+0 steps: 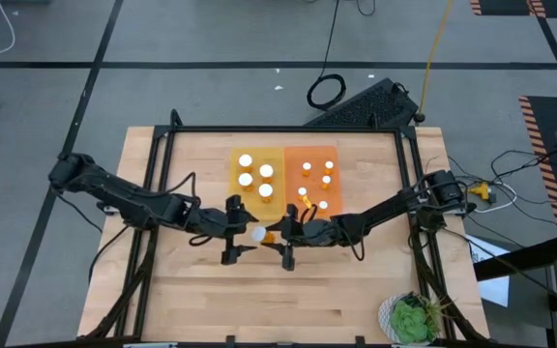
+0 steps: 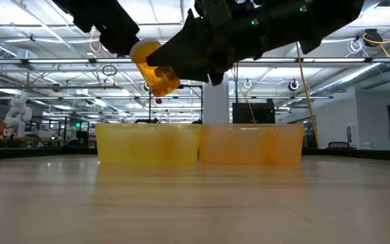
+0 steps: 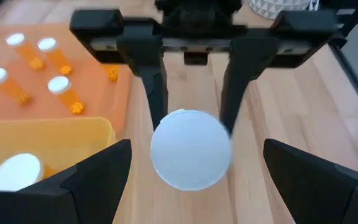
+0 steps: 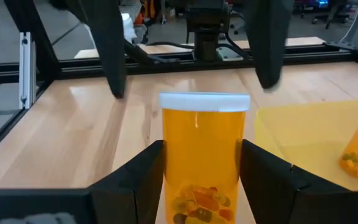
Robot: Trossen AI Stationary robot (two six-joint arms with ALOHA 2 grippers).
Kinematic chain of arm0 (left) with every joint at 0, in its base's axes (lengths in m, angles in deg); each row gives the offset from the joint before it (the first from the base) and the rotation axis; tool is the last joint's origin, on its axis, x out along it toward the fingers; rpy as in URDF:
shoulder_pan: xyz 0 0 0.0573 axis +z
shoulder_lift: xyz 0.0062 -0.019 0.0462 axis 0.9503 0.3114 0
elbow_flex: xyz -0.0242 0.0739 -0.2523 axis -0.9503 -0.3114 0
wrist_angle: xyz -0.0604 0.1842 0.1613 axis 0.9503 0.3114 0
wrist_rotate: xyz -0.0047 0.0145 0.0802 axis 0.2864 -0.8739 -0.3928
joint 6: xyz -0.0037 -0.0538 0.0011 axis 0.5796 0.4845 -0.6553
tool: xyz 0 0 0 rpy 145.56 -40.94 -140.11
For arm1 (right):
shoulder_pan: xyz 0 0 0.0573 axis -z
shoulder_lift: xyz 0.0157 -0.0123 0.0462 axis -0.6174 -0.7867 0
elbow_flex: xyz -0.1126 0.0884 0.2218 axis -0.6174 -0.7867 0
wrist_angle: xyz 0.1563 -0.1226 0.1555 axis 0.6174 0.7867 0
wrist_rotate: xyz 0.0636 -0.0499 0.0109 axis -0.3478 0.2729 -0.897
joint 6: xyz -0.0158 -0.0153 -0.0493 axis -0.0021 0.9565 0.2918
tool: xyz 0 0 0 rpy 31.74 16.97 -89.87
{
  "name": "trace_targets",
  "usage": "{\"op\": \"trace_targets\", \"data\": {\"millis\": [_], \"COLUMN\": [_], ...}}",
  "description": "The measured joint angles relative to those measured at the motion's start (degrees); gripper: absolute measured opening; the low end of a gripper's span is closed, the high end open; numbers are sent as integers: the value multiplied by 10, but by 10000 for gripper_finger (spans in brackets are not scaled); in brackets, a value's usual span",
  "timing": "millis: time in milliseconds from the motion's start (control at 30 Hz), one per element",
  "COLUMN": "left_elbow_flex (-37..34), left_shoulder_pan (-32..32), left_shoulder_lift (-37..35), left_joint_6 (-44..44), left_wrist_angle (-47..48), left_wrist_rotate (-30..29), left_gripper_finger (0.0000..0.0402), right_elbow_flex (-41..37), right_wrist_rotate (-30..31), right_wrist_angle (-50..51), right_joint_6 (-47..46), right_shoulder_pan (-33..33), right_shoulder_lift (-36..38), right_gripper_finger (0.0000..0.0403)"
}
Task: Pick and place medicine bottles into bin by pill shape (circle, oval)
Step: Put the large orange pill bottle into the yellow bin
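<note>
Amber bottle (image 4: 204, 162) clamped in right tool (image 4: 202, 180), left tool (image 3: 191, 180) apart; nine already binned, none loose on worktop (image 1: 211, 300).

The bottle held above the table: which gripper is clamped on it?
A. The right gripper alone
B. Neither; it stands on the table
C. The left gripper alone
A. In the right wrist view the right gripper closes on the bottle from both sides, while the left gripper faces it with its fingers spread and not touching it.
</note>
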Motion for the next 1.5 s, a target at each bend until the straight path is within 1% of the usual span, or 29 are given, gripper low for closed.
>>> {"op": "trace_targets", "data": {"millis": [133,200,267,367,500,567,700,900,1067,1500], "left_elbow_flex": [0,11,20,36,55,62,74,89,89,89], "left_shoulder_pan": [29,40,45,46,43,44,44,44,44,44], "left_shoulder_lift": [5,12,13,15,33,45,73,88,88,88], "left_joint_6": [0,-2,-9,-21,-17,-23,-36,-42,-43,-46], "left_wrist_angle": [0,4,24,25,90,90,93,94,95,97], "left_wrist_rotate": [55,72,72,73,62,56,62,67,67,67], "left_gripper_finger": [369,369,369,369,369,369,369,367,341,248], "right_elbow_flex": [0,0,0,0,0,0,0,0,0,0], "right_wrist_rotate": [-2,-2,-2,-3,-12,-13,-13,-13,-14,-14], "right_wrist_angle": [0,0,0,3,3,4,4,4,7,8], "right_joint_6": [0,0,0,0,0,0,0,0,0,0], "right_shoulder_pan": [0,0,1,5,8,10,10,10,10,10], "right_shoulder_lift": [0,0,0,0,0,0,0,0,0,0], "right_gripper_finger": [183,183,183,183,183,183,183,183,183,183]}}
